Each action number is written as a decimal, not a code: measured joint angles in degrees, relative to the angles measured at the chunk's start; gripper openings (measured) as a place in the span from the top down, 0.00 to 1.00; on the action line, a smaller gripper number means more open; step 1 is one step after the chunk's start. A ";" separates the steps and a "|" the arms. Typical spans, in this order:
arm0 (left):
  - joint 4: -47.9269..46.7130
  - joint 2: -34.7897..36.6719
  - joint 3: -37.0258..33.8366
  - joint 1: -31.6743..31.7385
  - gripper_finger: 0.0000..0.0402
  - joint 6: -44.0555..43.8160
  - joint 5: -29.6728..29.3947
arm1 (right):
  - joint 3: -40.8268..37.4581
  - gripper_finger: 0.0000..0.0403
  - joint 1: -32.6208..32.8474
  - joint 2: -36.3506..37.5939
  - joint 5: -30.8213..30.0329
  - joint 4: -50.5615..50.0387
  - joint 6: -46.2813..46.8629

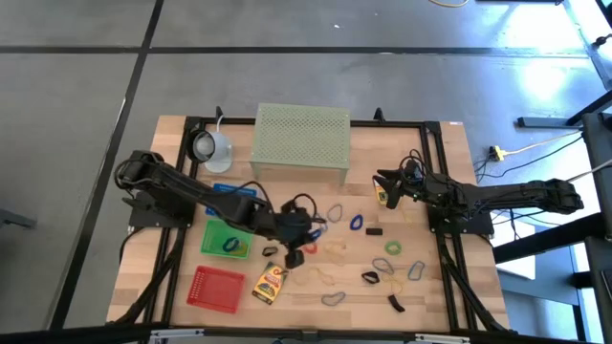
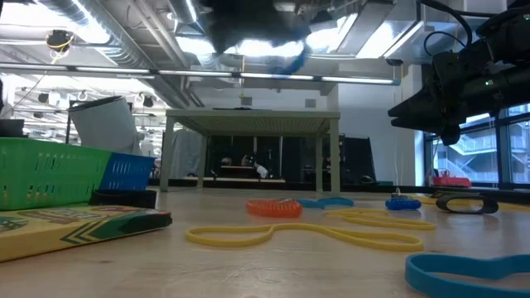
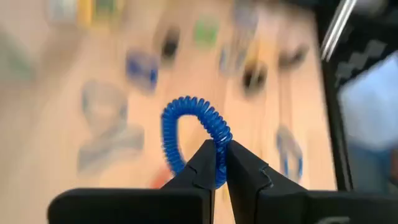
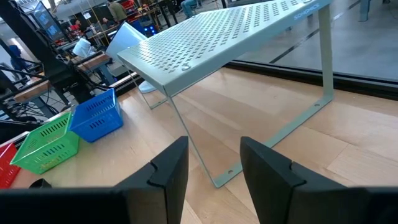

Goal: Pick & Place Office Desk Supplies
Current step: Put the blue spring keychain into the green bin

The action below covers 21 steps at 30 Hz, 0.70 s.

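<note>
Left wrist view shows the left hand (image 3: 219, 163) clamped on a blue coiled loop (image 3: 189, 127), at frame centre. In the high view, the right hand (image 1: 380, 185) waits right of centre above the counter (image 1: 172, 182), fingers apart and empty.

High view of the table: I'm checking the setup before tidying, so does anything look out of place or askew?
Loose loops and black clips lie scattered over the wood, outside the baskets. One yellow box lies askew beside the red basket. The left hand holds a blue coil loop above the table.
</note>
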<state>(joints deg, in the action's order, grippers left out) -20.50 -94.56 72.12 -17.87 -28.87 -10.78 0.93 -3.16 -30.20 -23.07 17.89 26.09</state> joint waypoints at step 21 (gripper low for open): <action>-56.81 4.43 0.07 -6.10 0.96 -29.48 10.42 | 0.02 0.64 0.01 0.00 0.00 -0.20 0.00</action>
<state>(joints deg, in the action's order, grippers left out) -77.30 -90.13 72.18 -23.97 -58.35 -0.36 0.95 -3.16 -30.20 -23.07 17.69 26.09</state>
